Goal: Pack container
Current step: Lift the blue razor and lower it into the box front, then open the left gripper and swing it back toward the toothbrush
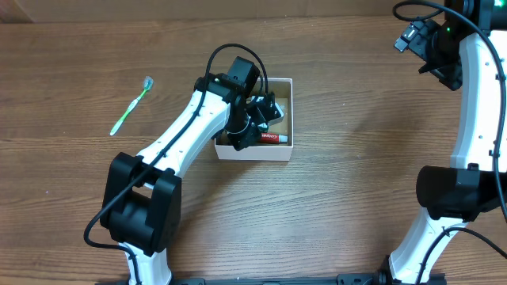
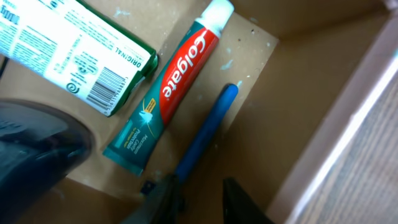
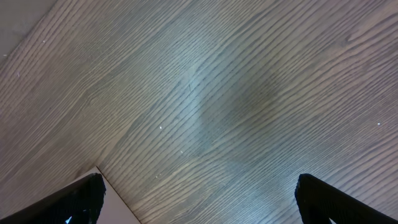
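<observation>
Left pincer [image 2: 202,198] inside container [image 1: 255,152], fingers apart, blue razor [image 2: 208,130] end near them, beside toothpaste [image 2: 171,87]. Right pincer [image 3: 199,196] wide apart above desk [image 3: 217,93].

Left arm stretched forward, left hand [image 2: 202,196] angled down, fingers slightly apart; right hand [image 3: 199,194] aloft, fingers spread wide

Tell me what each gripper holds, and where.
Right gripper holds nothing. Left gripper is at one end of the blue razor; whether it grips cannot be told.
</observation>
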